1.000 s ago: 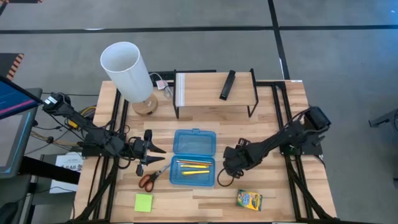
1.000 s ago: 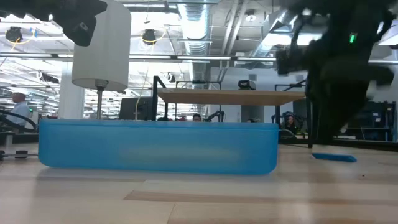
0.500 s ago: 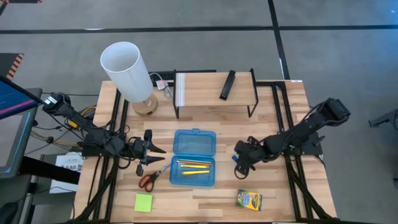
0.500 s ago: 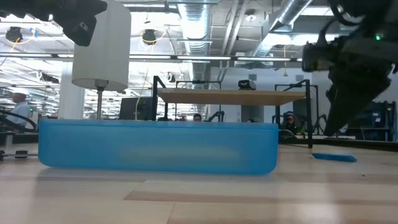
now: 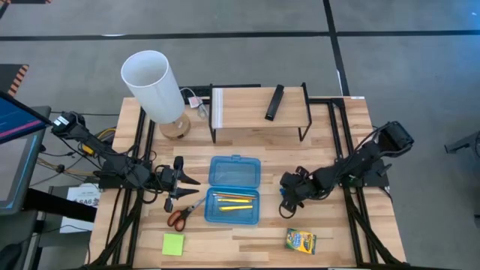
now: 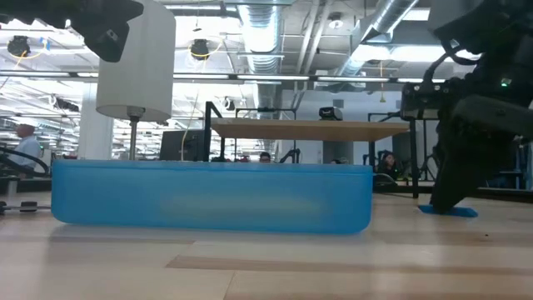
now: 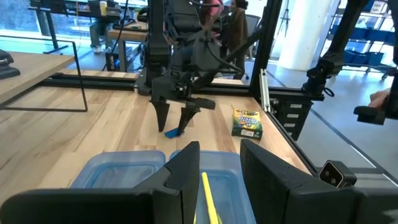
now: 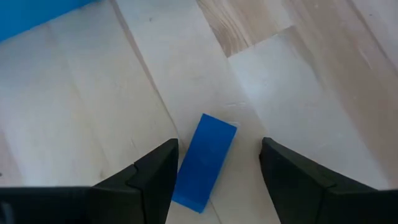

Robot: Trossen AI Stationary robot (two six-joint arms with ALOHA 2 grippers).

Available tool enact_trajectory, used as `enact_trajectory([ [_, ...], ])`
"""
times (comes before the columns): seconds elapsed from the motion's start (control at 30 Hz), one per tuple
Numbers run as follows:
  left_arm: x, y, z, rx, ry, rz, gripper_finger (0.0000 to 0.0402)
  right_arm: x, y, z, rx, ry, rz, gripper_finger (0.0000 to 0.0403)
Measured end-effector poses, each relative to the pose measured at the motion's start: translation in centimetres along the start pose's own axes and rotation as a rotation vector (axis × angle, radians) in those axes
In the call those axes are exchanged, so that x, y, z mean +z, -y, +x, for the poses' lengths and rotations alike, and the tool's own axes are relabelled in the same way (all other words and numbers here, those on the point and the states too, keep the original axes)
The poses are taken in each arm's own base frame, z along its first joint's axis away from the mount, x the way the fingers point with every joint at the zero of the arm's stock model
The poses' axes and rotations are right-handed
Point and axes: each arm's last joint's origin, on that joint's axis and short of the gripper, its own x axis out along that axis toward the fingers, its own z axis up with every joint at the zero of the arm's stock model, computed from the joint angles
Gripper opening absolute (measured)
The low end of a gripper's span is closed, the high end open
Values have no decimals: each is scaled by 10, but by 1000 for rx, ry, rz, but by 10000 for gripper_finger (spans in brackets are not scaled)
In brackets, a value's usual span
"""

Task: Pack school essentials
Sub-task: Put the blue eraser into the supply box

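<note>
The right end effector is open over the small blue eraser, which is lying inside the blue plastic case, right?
Not quite. The right end effector is open over the small blue eraser, but the eraser lies on the bare wooden table, outside the translucent blue plastic case. The right wrist view shows it.

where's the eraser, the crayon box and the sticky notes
eraser (image 8: 205, 158), right wrist view, middle of its top face
crayon box (image 5: 301, 241), high view, centre of its printed front
sticky notes (image 5: 173, 244), high view, middle of the green top sheet
</note>
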Motion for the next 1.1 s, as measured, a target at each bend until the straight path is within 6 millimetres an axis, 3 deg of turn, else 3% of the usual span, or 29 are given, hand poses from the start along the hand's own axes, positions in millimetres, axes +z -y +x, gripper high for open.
enact_trajectory([
  [0.37,0,0,0,0,0,-1,103,-4,1,8,-45,-22,22,235],
  [0.83,0,0,0,4,1,-2,103,1,2,0,-9,-12,28,75],
  [1.1,0,0,0,1,-4,-1,103,9,5,-16,48,20,55,53],
])
